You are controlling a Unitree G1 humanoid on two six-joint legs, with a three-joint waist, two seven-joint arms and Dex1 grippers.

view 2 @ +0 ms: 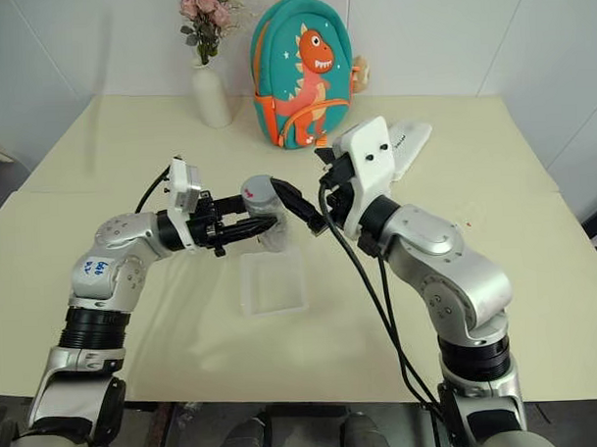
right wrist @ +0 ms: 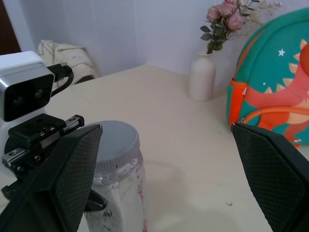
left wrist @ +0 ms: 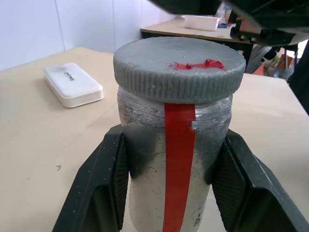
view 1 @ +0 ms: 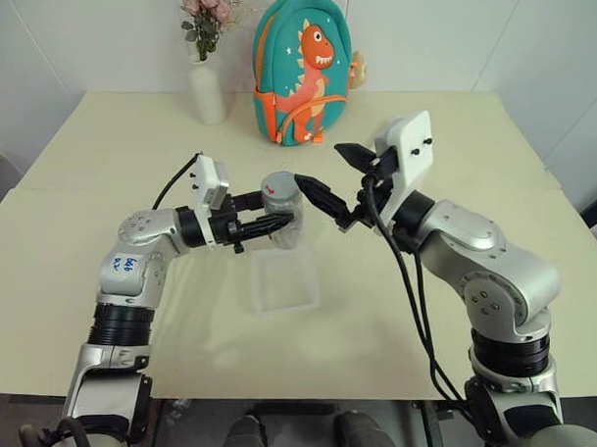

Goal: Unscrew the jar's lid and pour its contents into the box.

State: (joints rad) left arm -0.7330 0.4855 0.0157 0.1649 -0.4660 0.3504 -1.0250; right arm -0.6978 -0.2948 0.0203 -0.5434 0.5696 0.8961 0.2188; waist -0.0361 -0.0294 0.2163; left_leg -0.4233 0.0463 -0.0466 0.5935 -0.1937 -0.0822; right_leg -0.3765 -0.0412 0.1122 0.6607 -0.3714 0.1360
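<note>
My left gripper [view 1: 276, 213] is shut on the jar [view 1: 283, 216] and holds it upright just over the far edge of the box [view 1: 284, 283]. In the left wrist view its fingers [left wrist: 104, 183] clamp the jar's body [left wrist: 179, 159] below the lid [left wrist: 179, 67], which is grey with a red mark and sits on the jar. My right gripper [view 1: 317, 162] stands open close to the jar's right side, one fingertip [right wrist: 67, 169] next to the lid [right wrist: 115, 142] without gripping it. I cannot make out the contents through the cloudy wall.
A teal dinosaur backpack [view 1: 303, 71] and a white flower vase [view 1: 208, 89] stand at the table's back. A white oblong case [view 2: 405, 139] lies behind my right wrist. The box is a shallow clear tray on the table's middle.
</note>
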